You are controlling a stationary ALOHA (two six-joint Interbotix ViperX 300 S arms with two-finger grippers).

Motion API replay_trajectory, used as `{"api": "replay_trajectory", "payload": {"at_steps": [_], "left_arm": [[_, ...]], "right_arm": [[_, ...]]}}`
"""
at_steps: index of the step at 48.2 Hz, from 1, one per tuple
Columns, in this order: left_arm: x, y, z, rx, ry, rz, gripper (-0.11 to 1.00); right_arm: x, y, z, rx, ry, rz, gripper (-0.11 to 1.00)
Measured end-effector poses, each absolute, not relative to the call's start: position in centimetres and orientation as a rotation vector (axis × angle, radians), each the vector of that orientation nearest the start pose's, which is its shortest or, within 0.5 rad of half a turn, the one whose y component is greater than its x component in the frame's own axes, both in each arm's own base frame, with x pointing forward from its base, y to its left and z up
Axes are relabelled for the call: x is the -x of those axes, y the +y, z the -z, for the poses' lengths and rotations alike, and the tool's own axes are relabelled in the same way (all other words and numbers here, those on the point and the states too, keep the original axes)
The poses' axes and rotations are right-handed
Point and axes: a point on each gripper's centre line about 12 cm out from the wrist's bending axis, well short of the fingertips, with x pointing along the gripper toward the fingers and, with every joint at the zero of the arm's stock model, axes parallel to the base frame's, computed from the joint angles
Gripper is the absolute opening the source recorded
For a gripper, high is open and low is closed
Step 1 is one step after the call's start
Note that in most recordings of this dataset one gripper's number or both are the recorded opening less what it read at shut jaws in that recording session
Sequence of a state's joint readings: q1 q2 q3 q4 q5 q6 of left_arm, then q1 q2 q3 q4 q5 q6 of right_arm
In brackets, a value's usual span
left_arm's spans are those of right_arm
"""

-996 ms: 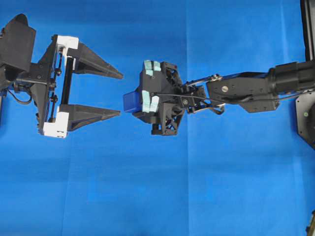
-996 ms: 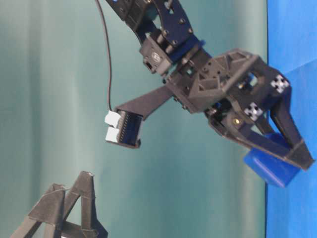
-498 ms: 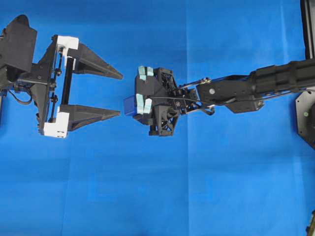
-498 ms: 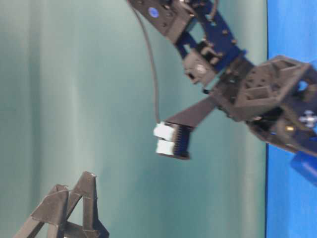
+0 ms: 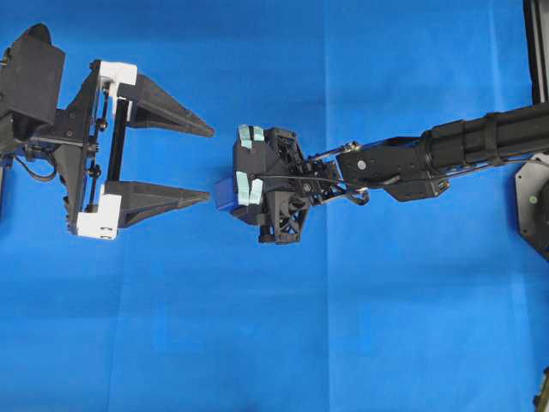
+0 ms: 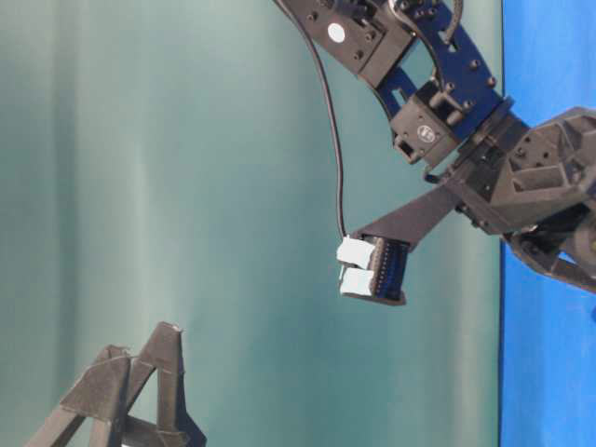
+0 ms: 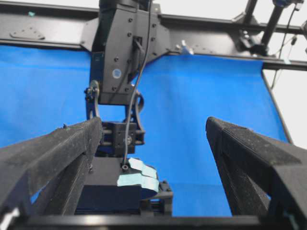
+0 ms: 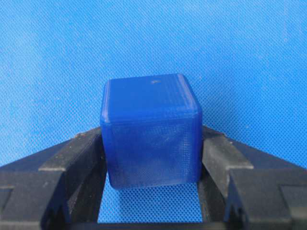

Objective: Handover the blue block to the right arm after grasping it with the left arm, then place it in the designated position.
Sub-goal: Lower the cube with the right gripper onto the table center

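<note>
Right hand [image 8: 151, 191] had the block [image 8: 149, 129] pinched by two opposite flat faces, above the cloth [image 5: 386, 326].
Left hand [image 5: 202, 163] hung wide open and empty nearby; block looked light, rigid, slick plastic, so flat-side grip seemed safest.

No readable text, label, brand, number or sign appears in any view.

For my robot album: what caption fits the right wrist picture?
Right gripper clamps the blue block above the blue cloth.
</note>
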State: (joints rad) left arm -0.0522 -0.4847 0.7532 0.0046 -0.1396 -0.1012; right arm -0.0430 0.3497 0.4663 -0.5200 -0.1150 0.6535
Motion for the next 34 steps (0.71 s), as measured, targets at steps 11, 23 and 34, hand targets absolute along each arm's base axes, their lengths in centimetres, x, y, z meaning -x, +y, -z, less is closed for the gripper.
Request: {"api": "replay_trajectory", "payload": {"at_steps": [11, 23, 34], "left_arm": [[-31.90, -1.67, -32.57, 0.098, 0.130, 0.046, 0.93], [-31.90, -1.67, -32.55, 0.101, 0.131, 0.046, 0.93], [-31.90, -1.67, -32.55, 0.101, 0.131, 0.046, 0.93]], "right_arm": [[-45.21, -1.24, -9.15, -0.169, 0.716, 0.034, 0.36], [-45.15, -1.23, -9.08, -0.195, 0.719, 0.049, 0.36], [-45.12, -1.36, -9.04, -0.214, 0.723, 0.063, 0.69]]}}
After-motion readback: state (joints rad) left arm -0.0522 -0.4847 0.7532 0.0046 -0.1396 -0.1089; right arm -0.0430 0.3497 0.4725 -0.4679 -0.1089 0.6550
